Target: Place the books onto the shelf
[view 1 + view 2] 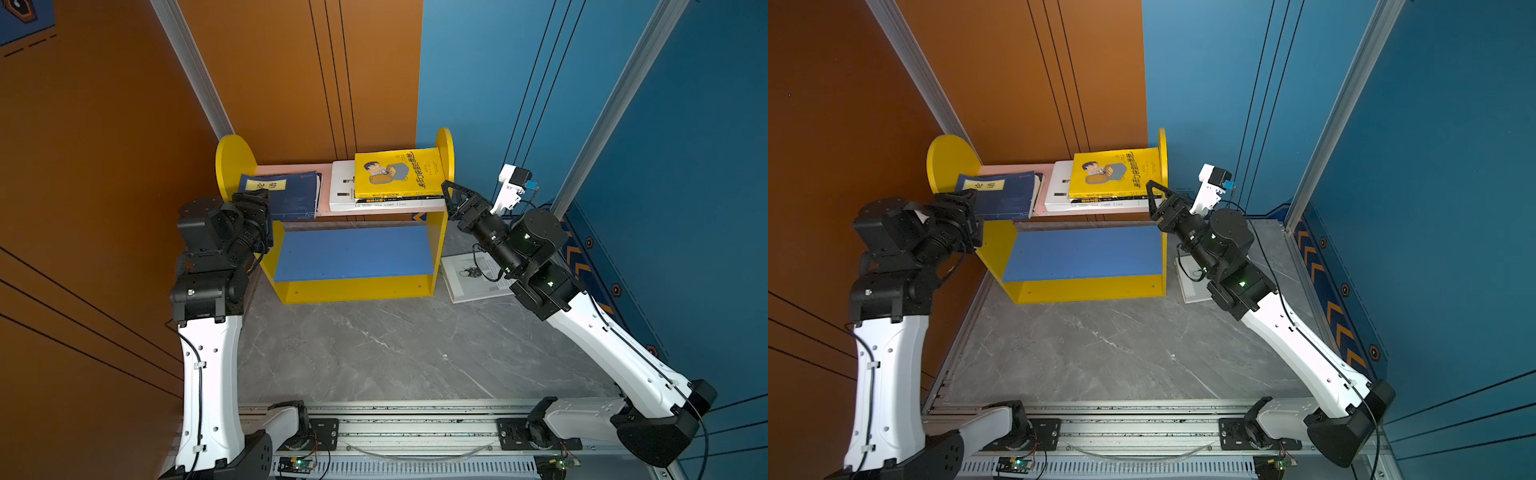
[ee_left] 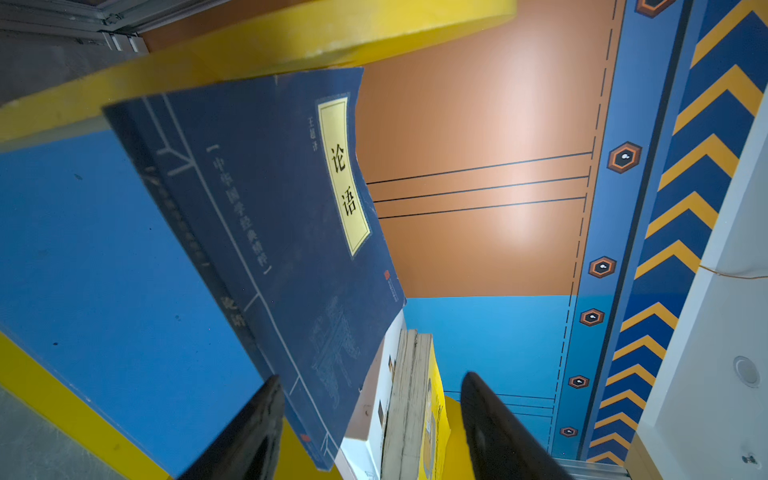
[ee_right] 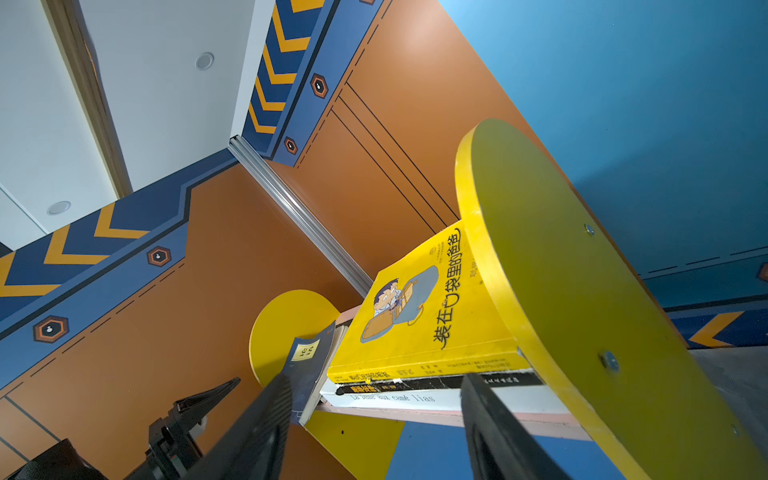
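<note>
Books: stack of three (image 1: 395, 176) on pink board (image 1: 325, 183) just ahead of right claw (image 1: 448, 198); navy pile (image 1: 289, 199) overhangs the front edge, its corner between left claw (image 1: 258, 199) fingers; one white book (image 1: 467, 278) on table (image 1: 395, 345), under right arm. Both claws released.

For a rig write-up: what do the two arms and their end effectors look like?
The left arm and right arm have white moulded shells, black joints with small lights, and black cables clipped alongside. The left end effector and right end effector are black, with tapered fingers.
</note>
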You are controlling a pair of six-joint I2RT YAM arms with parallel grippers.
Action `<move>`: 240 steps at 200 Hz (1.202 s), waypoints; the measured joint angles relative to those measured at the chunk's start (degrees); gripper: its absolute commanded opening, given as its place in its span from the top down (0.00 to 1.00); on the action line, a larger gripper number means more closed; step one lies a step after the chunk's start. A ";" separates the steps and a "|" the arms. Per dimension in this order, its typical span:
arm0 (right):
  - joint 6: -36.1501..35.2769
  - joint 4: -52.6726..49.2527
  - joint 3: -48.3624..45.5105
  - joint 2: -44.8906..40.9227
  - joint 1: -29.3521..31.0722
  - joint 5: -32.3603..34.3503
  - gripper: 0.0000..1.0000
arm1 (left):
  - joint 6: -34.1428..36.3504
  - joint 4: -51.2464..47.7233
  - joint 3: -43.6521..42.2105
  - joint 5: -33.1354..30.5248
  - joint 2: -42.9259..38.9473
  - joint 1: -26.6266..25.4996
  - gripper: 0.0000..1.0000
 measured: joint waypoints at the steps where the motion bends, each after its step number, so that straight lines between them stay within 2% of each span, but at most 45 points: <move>1: -0.02 0.02 0.00 0.00 0.00 0.00 0.33 | 0.00 0.00 0.00 0.00 -0.02 0.00 0.31; 165: 1.27 0.02 0.00 0.00 -1.68 -0.04 0.33 | 1.40 -1.22 -3.67 -1.51 -1.64 -0.04 0.29; 240: 2.16 0.00 -0.02 0.02 -3.02 -0.07 0.33 | 3.30 -0.98 -2.36 -2.12 1.46 -0.04 0.30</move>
